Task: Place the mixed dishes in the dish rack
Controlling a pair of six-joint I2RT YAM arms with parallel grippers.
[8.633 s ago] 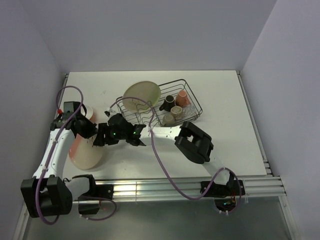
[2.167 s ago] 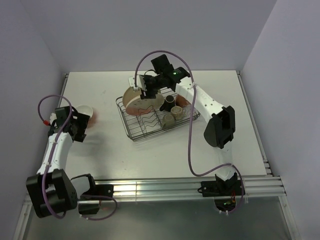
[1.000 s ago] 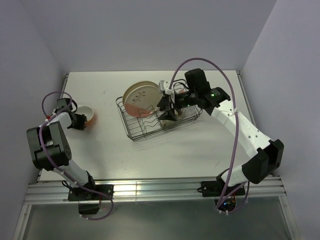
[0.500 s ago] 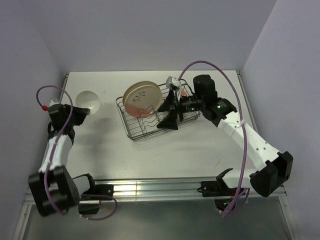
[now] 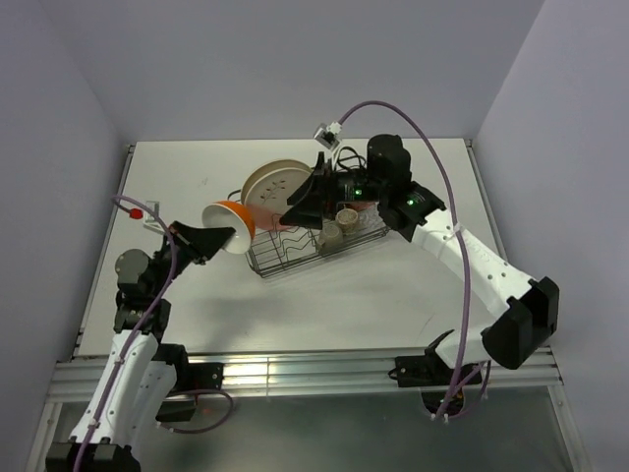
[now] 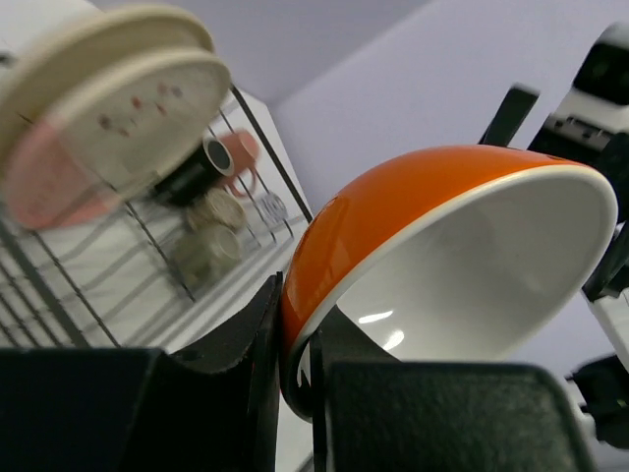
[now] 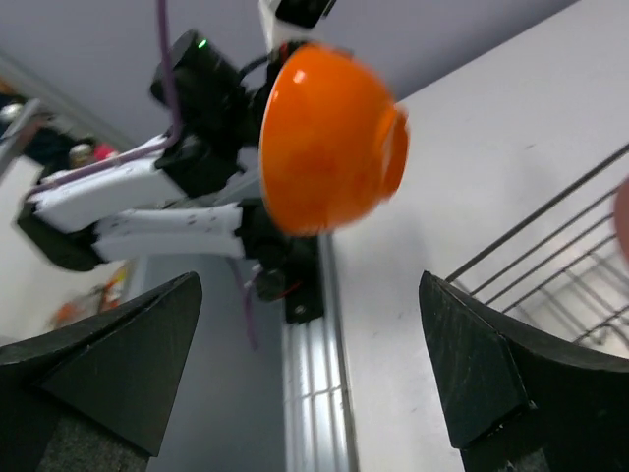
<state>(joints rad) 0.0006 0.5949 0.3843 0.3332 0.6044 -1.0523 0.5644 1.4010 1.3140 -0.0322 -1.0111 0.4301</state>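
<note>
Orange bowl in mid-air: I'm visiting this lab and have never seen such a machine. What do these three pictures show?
Two robot arms are bolted at the near edge of a white table. The overhead picture shows both: the left arm and the right arm. The other two pictures come from a small camera on each wrist, looking past that arm's own jaws. On the table sits a metal wire dish rack holding plates on edge and some mugs. The left arm's jaws are shut on the rim of the orange bowl, held in the air beside the rack. The right arm's jaws are open and empty, above the rack.
</note>
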